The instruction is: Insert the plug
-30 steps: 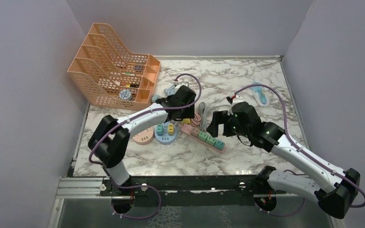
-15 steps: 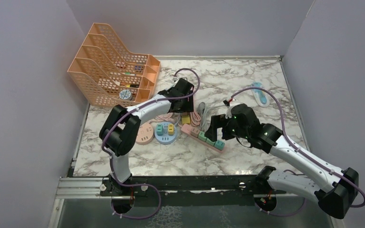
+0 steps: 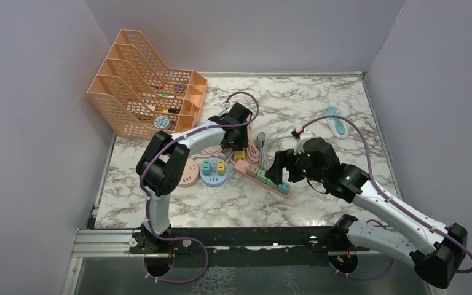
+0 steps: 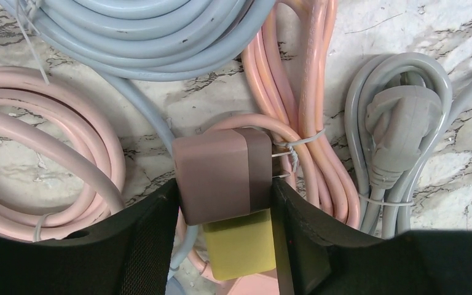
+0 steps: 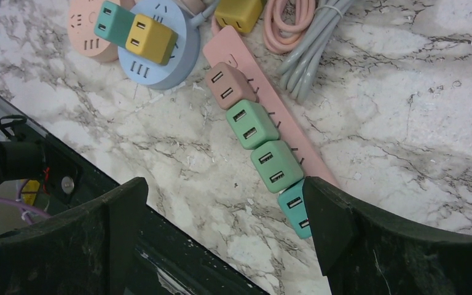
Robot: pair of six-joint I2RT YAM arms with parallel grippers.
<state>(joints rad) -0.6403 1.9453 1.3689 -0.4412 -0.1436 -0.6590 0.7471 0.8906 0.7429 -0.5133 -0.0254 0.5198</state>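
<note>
Reaching deeper among the cables (image 4: 160, 37) than a second ago, left end effector (image 4: 225, 184) grasps the brown plug (image 4: 218, 169) on the worktop (image 4: 442, 24) by its flat sides: light, rigid, probably slippery. Right end effector (image 5: 224, 184) hangs released over the power strip (image 5: 301, 144)

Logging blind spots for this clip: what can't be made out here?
- Left wrist: yellow plug partly behind brown plug.
- Right wrist: teal adapter cut off by the finger.
- Top: orange organizer's contents too small.
</note>
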